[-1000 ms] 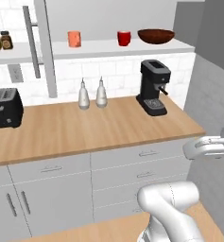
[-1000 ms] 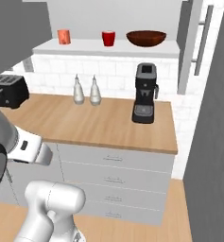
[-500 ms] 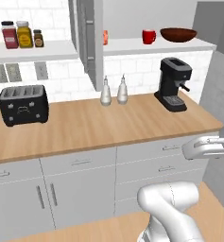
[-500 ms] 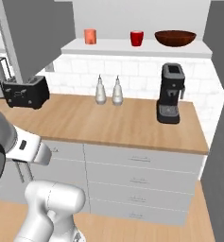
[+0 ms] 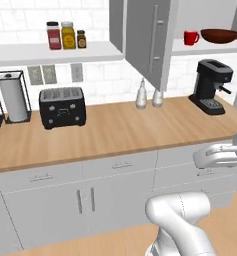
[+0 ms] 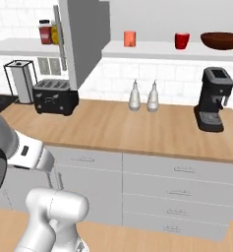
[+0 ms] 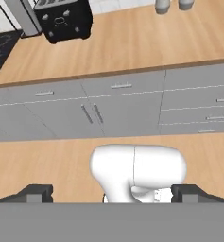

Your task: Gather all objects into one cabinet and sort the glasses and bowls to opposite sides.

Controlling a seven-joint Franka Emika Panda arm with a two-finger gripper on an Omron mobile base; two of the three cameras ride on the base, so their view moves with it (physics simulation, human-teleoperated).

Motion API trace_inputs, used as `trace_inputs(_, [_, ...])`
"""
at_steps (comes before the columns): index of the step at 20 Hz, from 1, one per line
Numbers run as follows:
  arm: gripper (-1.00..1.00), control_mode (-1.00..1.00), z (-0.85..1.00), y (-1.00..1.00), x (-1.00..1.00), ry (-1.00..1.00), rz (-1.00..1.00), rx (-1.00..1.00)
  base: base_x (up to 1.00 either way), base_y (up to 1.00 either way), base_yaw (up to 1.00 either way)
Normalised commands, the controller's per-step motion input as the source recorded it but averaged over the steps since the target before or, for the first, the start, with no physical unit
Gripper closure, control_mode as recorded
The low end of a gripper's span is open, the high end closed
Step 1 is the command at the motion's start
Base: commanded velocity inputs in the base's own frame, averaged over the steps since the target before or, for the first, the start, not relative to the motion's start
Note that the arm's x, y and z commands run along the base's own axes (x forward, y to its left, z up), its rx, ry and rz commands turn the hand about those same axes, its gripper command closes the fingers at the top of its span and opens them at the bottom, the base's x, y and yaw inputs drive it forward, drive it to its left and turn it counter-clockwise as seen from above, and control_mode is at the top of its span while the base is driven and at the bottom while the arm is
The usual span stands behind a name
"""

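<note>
Pincer [image 7: 111, 193] stood wide and empty, low before the tabletop [image 7: 132, 42]; bowl [image 6: 221, 40], red cup [image 6: 182, 40] and orange tumbler [image 6: 130, 38] sat far above on the shelf [image 6: 157, 49].

We find a salmon-orange tumbler [image 6: 130, 39], a bright red cup [image 6: 181, 41] and a wide dark brown bowl [image 6: 221, 40] spaced apart along the white shelf [image 6: 152, 48] above the wooden counter [image 6: 113, 125].

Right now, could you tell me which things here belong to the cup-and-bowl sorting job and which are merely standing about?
Job:
salmon-orange cup
red cup
brown bowl
grey cabinet door

Bystanders:
toaster
coffee machine
two white shakers
spice jars
paper towel roll
</note>
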Motion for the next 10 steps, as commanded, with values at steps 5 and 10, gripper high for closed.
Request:
trace_inputs(5, [-1.00, 1.00, 0.00, 0.00, 0.00, 0.00, 0.00, 0.00, 0.00, 0.81, 0.00])
trace_inputs(10, [-1.00, 1.00, 0.00, 0.00, 0.00, 0.00, 0.00, 0.00, 0.00, 0.84, 0.00])
